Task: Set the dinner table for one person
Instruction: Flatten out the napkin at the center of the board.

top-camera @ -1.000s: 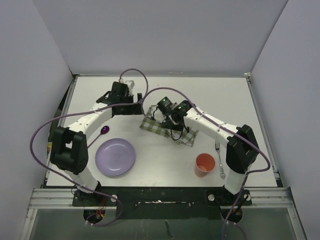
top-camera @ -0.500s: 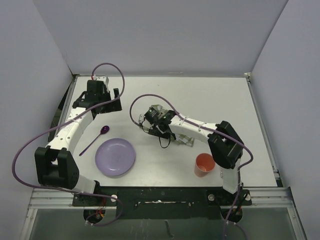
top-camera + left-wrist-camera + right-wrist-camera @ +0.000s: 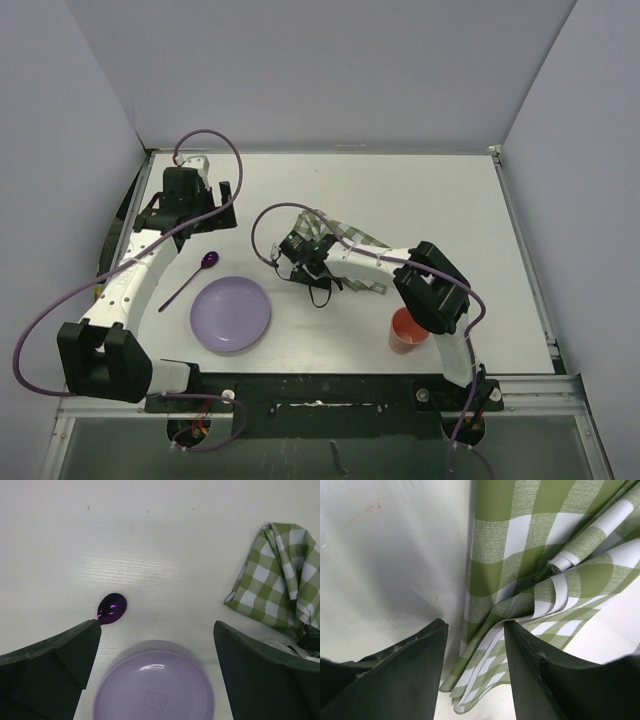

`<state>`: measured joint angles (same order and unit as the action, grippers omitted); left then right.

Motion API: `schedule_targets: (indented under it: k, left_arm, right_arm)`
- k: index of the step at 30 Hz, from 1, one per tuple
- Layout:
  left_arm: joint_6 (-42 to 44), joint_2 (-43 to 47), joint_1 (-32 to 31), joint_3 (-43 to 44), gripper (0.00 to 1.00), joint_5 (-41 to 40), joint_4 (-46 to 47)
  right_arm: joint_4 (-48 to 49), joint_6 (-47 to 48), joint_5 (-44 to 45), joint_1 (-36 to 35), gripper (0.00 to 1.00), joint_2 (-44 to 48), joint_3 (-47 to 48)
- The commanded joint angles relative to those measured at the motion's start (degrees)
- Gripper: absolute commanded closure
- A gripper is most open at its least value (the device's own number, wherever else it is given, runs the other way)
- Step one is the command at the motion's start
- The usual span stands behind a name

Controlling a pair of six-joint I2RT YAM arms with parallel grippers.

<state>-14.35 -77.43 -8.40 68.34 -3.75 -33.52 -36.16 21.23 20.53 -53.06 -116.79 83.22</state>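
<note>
With the napkin step seemingly in hand, the right jaws are part open over the cloth point(image 3: 352, 240) just right of the plate point(image 3: 231, 313) on the tabletop point(image 3: 430, 190) beneath it, the left jaws open and empty beyond the plate, with laying the cloth flat likely next.

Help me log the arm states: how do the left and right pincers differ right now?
The left pincer stands wide open and empty; the right pincer is part open over the checked cloth. The left pincer hangs near the purple plate and spoon; the right pincer sits mid-table. Both are dark and point down at the dinner table.
</note>
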Motion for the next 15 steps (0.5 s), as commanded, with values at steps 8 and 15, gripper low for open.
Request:
schedule_targets:
  k: [8,15]
  left_arm:
    - [-0.1,4.5,0.4,-3.2,0.02,4.5,5.1]
    - [-0.8,4.5,0.4,-4.1,0.02,5.7,6.8]
  right_arm:
    - [6.8,5.5,8.0,0.1,0.5,5.6,-3.4]
    - [8.3,8.0,10.0,0.6,0.5,7.4,-3.4]
